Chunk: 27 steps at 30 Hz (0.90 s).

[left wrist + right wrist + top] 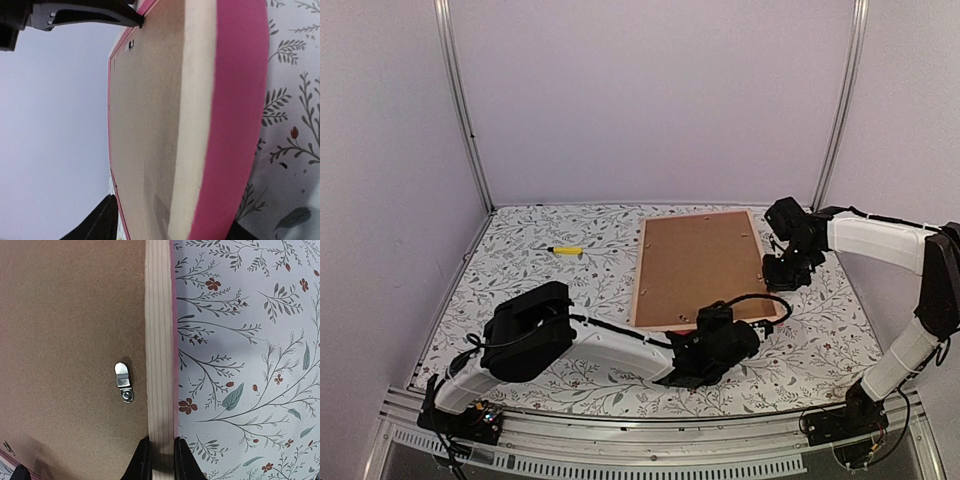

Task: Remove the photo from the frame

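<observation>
The frame point(637, 275) lies face down on the floral table, its pale wood rail and a thin pink rim showing. The brown backing board point(698, 265) fills it and hides the photo. My right gripper point(782, 272) is shut on the frame's right rail point(160, 365), one finger on each side, gripper point(160, 452). My left gripper point(720, 345) sits at the frame's near edge. In its wrist view the jaws stand wide apart, gripper point(170, 225), with the pink edge point(235, 125) and wood rail between them, one finger over the board.
A metal turn clip point(123, 382) lies on the backing board next to the right rail. A small yellow object point(565, 250) lies on the table left of the frame. Enclosure walls and metal posts ring the table.
</observation>
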{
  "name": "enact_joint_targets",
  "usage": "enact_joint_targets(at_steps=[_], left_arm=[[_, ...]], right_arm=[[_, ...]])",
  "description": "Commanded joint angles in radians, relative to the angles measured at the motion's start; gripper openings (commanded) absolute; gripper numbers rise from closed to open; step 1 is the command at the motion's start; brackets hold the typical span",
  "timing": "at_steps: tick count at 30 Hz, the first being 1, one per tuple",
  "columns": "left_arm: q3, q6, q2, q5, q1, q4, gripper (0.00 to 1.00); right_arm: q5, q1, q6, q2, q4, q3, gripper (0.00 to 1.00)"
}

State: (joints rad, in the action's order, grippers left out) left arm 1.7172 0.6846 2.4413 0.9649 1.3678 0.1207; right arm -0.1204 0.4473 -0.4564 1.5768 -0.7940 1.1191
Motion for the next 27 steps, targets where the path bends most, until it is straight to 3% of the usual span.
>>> enact_joint_targets(at_steps=[1,6,13,16,22,27], left_arm=[[-0.011,0.054,0.02,0.027,0.004,0.08,0.51],[-0.02,0.085,0.021,0.035,-0.002,0.117,0.29],[-0.027,0.127,0.019,0.044,-0.006,0.168,0.1],[-0.027,0.133,0.016,0.047,-0.009,0.184,0.0],[-0.049,0.145,-0.011,0.058,-0.013,0.25,0.0],[-0.073,0.176,-0.041,0.083,-0.018,0.366,0.0]], right_arm=[[0.011,0.007,-0.016,-0.057,0.05,0.007,0.0],[0.017,0.007,-0.014,-0.061,0.052,0.006,0.0],[0.036,0.007,-0.008,-0.075,0.059,-0.001,0.01],[0.063,0.008,-0.008,-0.088,0.067,0.001,0.12],[0.136,0.007,0.001,-0.131,0.087,0.032,0.56],[0.176,0.007,0.011,-0.181,0.109,0.077,0.76]])
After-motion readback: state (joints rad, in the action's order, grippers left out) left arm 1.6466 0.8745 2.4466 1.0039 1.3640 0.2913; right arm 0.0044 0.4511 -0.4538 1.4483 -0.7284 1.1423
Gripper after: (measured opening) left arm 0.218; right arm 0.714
